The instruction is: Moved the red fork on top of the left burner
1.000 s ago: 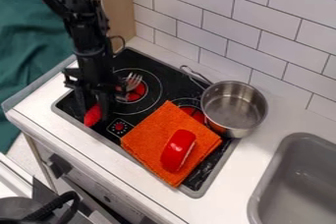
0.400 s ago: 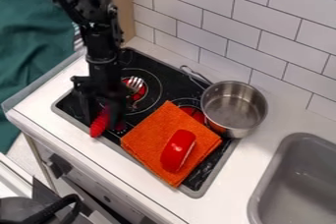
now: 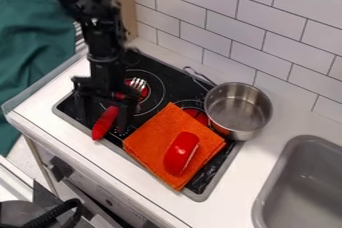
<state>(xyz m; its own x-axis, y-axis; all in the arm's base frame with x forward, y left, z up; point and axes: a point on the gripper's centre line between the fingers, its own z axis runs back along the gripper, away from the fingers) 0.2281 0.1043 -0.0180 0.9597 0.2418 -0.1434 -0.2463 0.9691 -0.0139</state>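
Across the stovetop (image 3: 170, 81), by the left burner (image 3: 145, 93), the gripper (image 3: 105, 124) has its jaws wide astride the red fork (image 3: 101, 126), tines over the burner. Best raise them straight up, not nudging the handle.

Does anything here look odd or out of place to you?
Yes: an orange cloth lies across the stove, partly covering the right burner, an odd spot for cloth. The metal pot seems to sit partly off the stove. No spill stands out.
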